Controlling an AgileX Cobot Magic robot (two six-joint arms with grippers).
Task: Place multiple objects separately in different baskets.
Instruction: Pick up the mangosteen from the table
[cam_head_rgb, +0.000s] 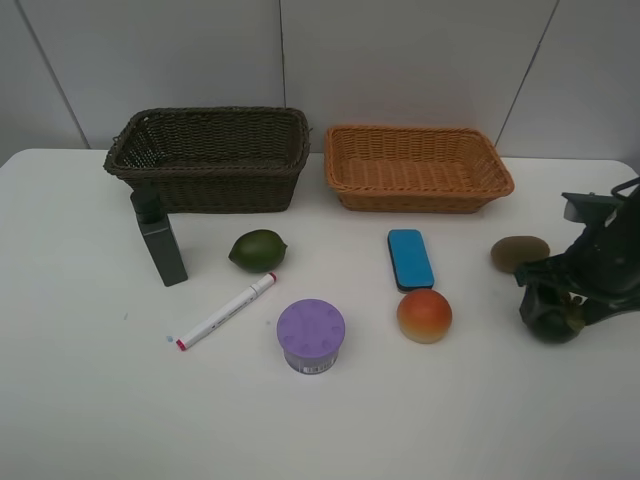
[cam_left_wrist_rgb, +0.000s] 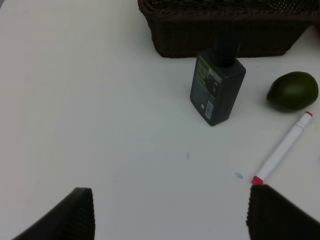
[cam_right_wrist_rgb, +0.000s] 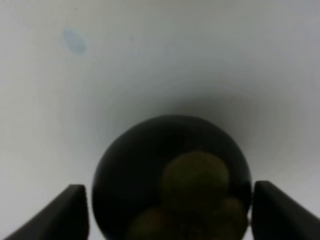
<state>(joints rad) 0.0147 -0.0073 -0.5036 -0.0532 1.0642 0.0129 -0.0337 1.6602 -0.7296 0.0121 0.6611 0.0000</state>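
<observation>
1. Exterior high view: eight objects stand on the white table (cam_head_rgb: 100, 400) in front of two baskets, and none is seen inside either one. The count runs one of each: a dark green bottle (cam_head_rgb: 160, 245), upright; a lime (cam_head_rgb: 257, 250); a red-tipped marker (cam_head_rgb: 228, 311) lying flat; a purple-lidded jar (cam_head_rgb: 311, 335); a blue eraser (cam_head_rgb: 410, 258); a peach (cam_head_rgb: 424, 315); a kiwi (cam_head_rgb: 519, 253); and a mangosteen (cam_head_rgb: 550, 322). The dark brown basket (cam_head_rgb: 210, 185) sits beside the orange-tan basket (cam_head_rgb: 415, 198) along the far edge. The right gripper (cam_head_rgb: 552, 300) is down over the mangosteen at the table's right side, near the kiwi.

2. Left wrist view: the left gripper (cam_left_wrist_rgb: 170, 215) hangs above bare table with its fingers (cam_left_wrist_rgb: 75, 215) spread wide and nothing between them. The bottle, lime and marker lie ahead of it, with the dark basket behind them.

3. Right wrist view: the mangosteen fills the space between the two jaws, olive lobes showing on the side nearest the camera. The jaws flank it closely, but the view does not show whether they actually press on it. The fruit looks small, light and hard-skinned, a smooth ball likely to roll or squirt free of a glancing pinch. The safest hold is probably square across its widest middle, below the lobes.
</observation>
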